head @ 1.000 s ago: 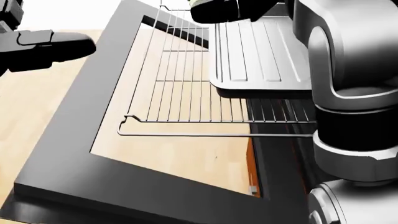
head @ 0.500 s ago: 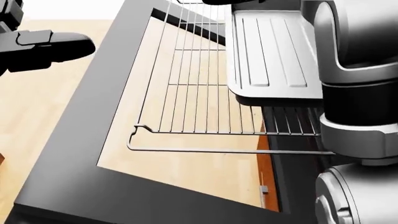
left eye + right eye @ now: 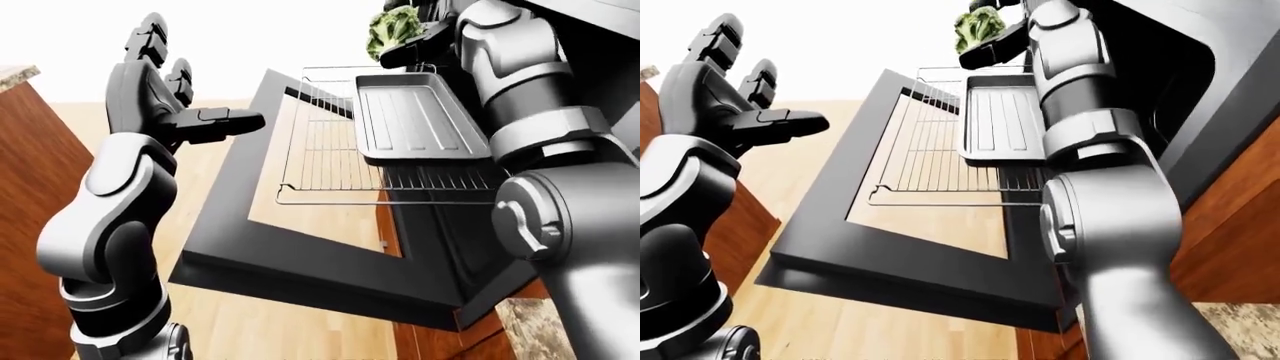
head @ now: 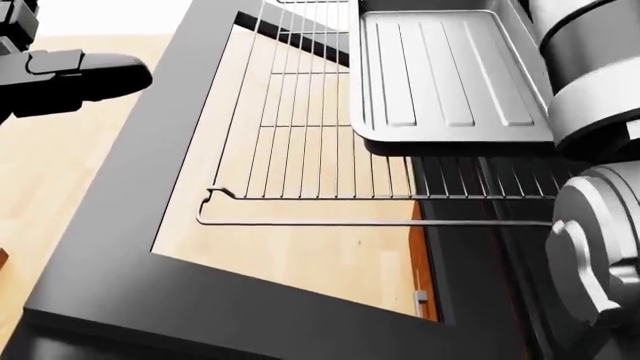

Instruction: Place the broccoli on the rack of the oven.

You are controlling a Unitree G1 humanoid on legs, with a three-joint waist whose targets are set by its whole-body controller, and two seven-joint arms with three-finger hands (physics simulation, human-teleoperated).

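Observation:
The green broccoli (image 3: 392, 28) is held in my right hand (image 3: 405, 45) at the top of the left-eye view, above the far end of the grey baking tray (image 3: 415, 120). It also shows in the right-eye view (image 3: 978, 26). The tray lies on the pulled-out wire oven rack (image 3: 330, 154), over the open oven door (image 3: 300, 255). My left hand (image 3: 165, 97) is open and empty, raised at the left, apart from the oven. In the head view the rack (image 4: 300, 135) and tray (image 4: 450, 75) show, the broccoli does not.
The oven cavity (image 3: 1160, 82) opens at the right behind my right arm. A wood cabinet (image 3: 25, 187) stands at the left, wood floor below the door, and a stone counter corner (image 3: 525, 322) at the bottom right.
The head view has shifted, so the camera moved. My right hand has risen out of the top of the head view; the left hand has kept its place.

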